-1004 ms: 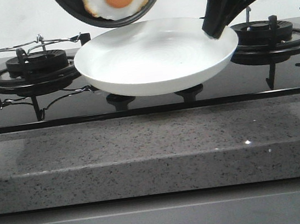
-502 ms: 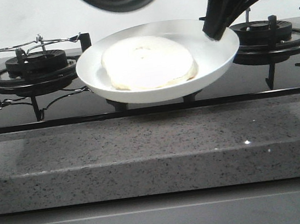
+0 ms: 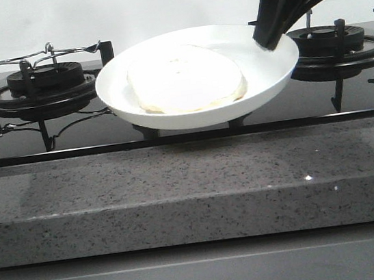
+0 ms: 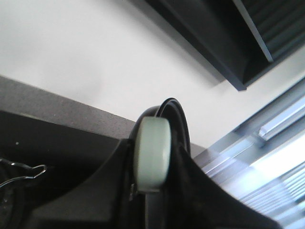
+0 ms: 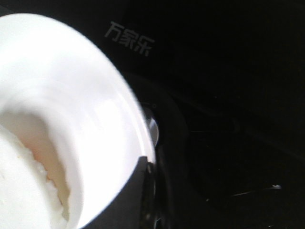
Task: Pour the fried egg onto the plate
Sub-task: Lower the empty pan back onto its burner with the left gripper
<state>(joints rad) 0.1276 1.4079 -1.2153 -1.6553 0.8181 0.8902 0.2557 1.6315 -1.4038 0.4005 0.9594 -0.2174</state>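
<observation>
fried egg [image 3: 186,79] — inside plate [image 3: 269,72], left of right end effector [image 3: 268,38] pinching the plate's rim; pale cream disc, yolk side hidden — left end effector holding the black frying pan.

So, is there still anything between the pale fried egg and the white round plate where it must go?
No, nothing stands between them. The pale cream fried egg already lies inside the glossy white round plate, yolk side not showing. The right gripper holds the plate's rim above the black stove.
</observation>
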